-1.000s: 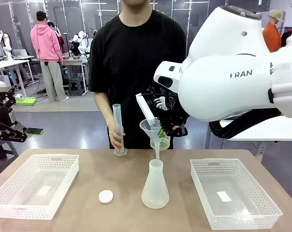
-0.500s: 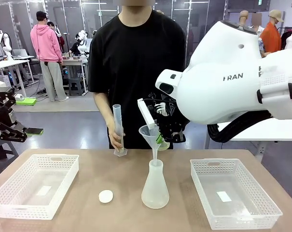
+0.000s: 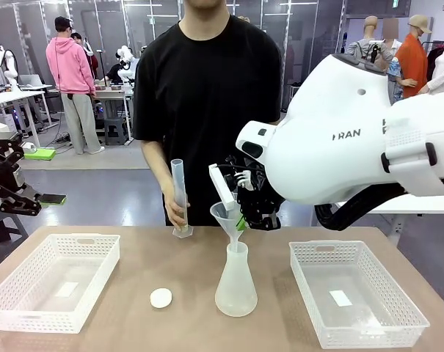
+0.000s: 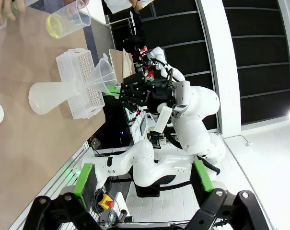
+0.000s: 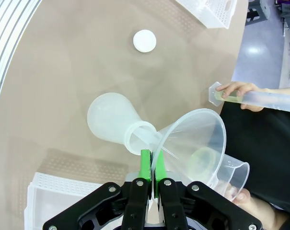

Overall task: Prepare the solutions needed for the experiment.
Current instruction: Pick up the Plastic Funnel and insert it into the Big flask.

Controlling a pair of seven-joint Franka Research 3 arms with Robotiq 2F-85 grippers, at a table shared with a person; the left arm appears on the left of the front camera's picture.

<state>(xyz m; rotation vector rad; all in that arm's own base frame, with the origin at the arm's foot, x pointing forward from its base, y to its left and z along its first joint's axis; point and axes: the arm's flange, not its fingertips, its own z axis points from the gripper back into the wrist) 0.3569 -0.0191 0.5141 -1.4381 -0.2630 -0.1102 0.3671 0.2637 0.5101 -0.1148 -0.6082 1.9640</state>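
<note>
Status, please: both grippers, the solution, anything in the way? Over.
Right gripper shut on funnel rim, stem in flask neck. Left gripper open, holding nothing. Solution in beaker, in person's hand. White stopper lies apart from flask.

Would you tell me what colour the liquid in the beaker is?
The liquid is pale yellow-green; left wrist view.

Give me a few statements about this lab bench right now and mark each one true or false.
1. The right gripper has its jaws shut on the funnel. True.
2. The funnel's stem enters the neck of the flask. True.
3. The white stopper sits on the flask. False: it lies on the table, between the left basket and the flask.
4. The beaker is empty. False: it holds yellow-green liquid.
5. The left gripper has its jaws shut. False: they are open.
</note>
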